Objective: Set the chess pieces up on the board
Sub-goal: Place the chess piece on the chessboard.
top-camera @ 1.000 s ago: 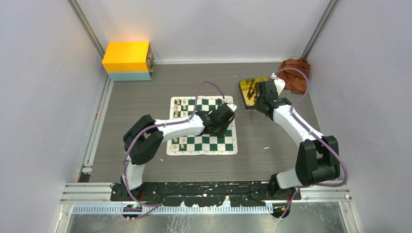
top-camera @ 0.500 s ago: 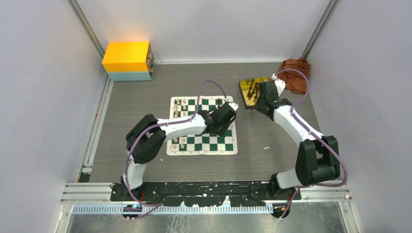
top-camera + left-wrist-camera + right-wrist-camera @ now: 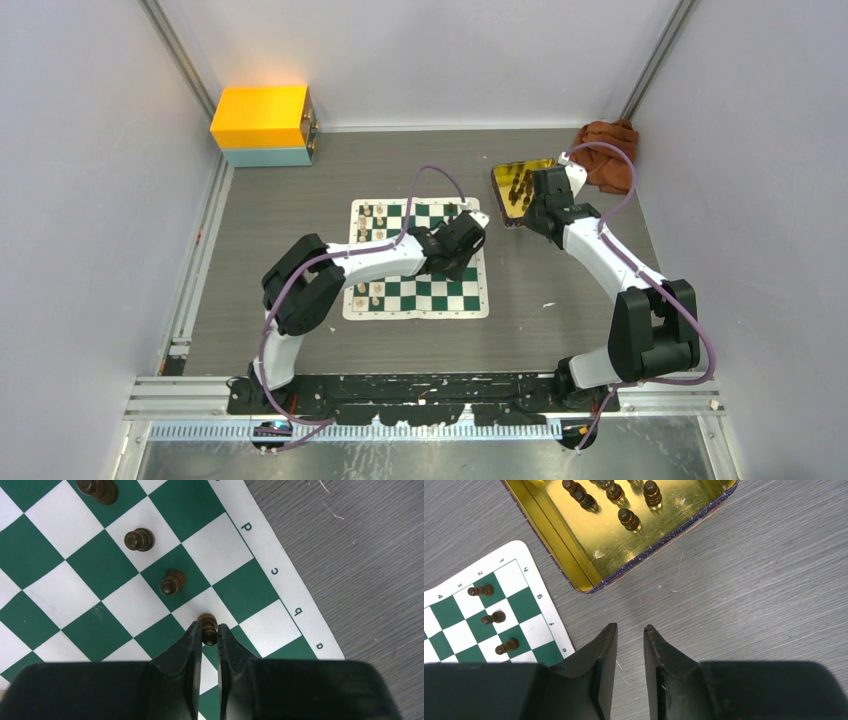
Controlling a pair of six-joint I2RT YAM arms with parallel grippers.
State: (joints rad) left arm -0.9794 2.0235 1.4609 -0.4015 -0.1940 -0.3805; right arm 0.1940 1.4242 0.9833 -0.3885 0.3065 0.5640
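The green-and-white board [image 3: 441,296] lies mid-table. My left gripper [image 3: 206,626] is shut on a dark chess piece [image 3: 207,619], a pawn held over a white square near the board's lettered edge [image 3: 274,571]. Three more dark pieces [image 3: 172,582] stand in a diagonal row beyond it. In the top view the left gripper [image 3: 469,231] is over the board's far right part. My right gripper [image 3: 630,628] is open and empty over bare table, just short of the gold tray [image 3: 555,546], which holds several dark pieces [image 3: 629,520].
A yellow box on a teal base [image 3: 262,122] sits at the far left corner. A brown cloth [image 3: 607,150] lies behind the gold tray [image 3: 503,181]. Other small pieces [image 3: 367,294] stand along the board's left side. Grey walls close in on both sides.
The left arm's elbow has shifted slightly right and forward, with the gripper still shut on the pawn over the same part of the board. The right arm has hardly moved.
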